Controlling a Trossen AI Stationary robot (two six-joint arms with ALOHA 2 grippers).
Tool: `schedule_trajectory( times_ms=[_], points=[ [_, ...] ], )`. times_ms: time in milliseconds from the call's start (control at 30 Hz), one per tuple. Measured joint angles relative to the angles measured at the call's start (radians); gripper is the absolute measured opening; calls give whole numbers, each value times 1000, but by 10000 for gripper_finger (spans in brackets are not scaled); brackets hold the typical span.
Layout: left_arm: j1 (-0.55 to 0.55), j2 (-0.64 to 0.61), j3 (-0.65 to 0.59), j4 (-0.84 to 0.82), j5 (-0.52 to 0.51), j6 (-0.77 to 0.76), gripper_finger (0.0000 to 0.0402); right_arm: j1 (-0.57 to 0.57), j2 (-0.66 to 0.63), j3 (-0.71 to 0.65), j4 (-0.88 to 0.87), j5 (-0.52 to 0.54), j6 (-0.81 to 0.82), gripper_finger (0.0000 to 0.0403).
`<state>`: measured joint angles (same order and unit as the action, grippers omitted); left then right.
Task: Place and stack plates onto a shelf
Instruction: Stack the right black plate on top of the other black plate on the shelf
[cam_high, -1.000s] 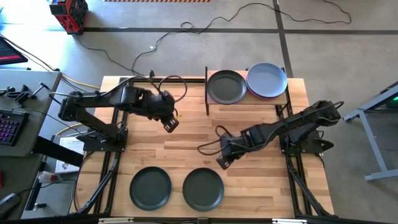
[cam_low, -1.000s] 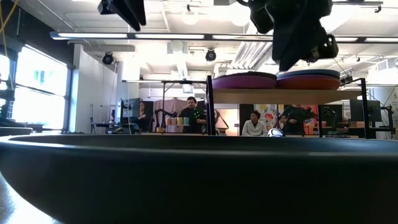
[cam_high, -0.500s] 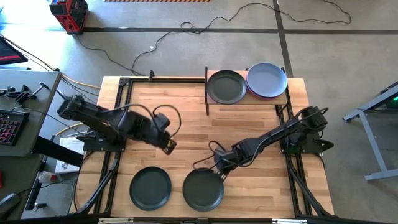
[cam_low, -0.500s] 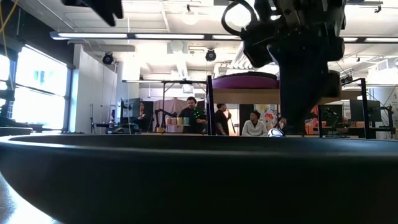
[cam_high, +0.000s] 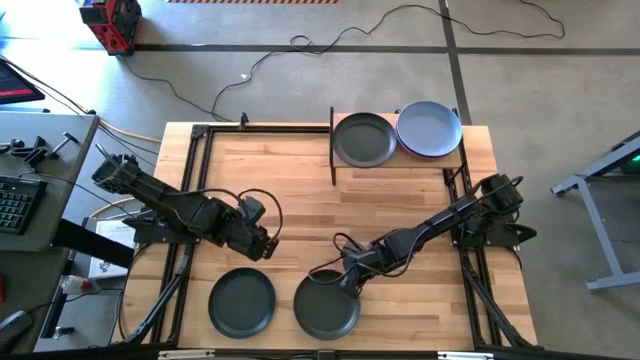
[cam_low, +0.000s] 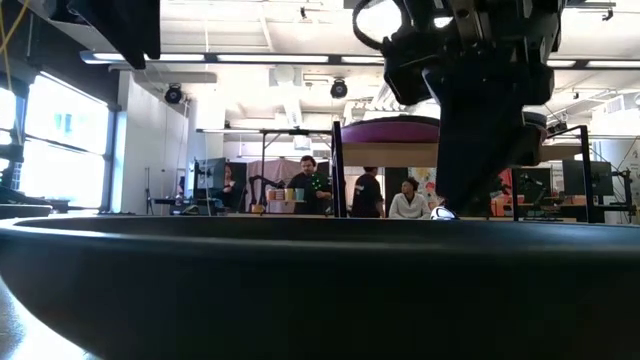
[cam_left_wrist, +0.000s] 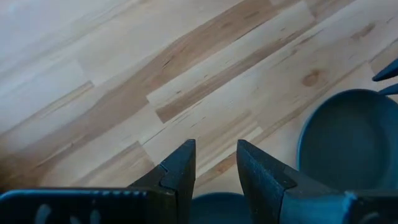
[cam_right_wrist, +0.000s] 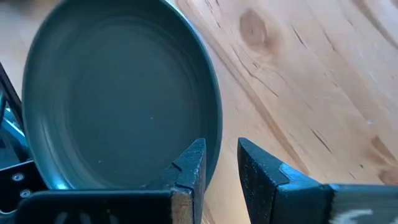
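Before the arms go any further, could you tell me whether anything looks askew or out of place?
Nothing stands out. Two dark plates lie flat on the table's near edge; the shelf holds a dark plate and a blue-grey plate, side by side. The right end effector sits at the right-hand plate's rim, the left end effector over bare table beyond the other.

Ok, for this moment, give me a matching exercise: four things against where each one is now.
Things:
1. left pincer
2. right pincer
3. pale blue plate
4. dark plate on the shelf

Places:
A. right half of the shelf
B. at the far rim of the right-hand dark plate on the table
C. left half of the shelf
D. over bare table, beyond the far rim of the left-hand dark plate

Pairs: 1-D, 2-B, 3-A, 4-C
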<state>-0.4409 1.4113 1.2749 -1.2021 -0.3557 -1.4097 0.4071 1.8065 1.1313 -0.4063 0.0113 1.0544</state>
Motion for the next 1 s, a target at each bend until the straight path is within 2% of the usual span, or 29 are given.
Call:
schedule_trajectory(
  times_ms=[733, 833, 1000],
  points=[
    [0, 0, -3, 1, -27, -11, 106, 20, 66, 0, 55, 9, -6, 71],
    [0, 0, -3, 1, -31, -10, 106, 19, 73, 0, 52, 14, -5, 58],
    [0, 0, -3, 1, -34, -10, 106, 19, 80, 0, 51, 14, -6, 15]
  ],
)
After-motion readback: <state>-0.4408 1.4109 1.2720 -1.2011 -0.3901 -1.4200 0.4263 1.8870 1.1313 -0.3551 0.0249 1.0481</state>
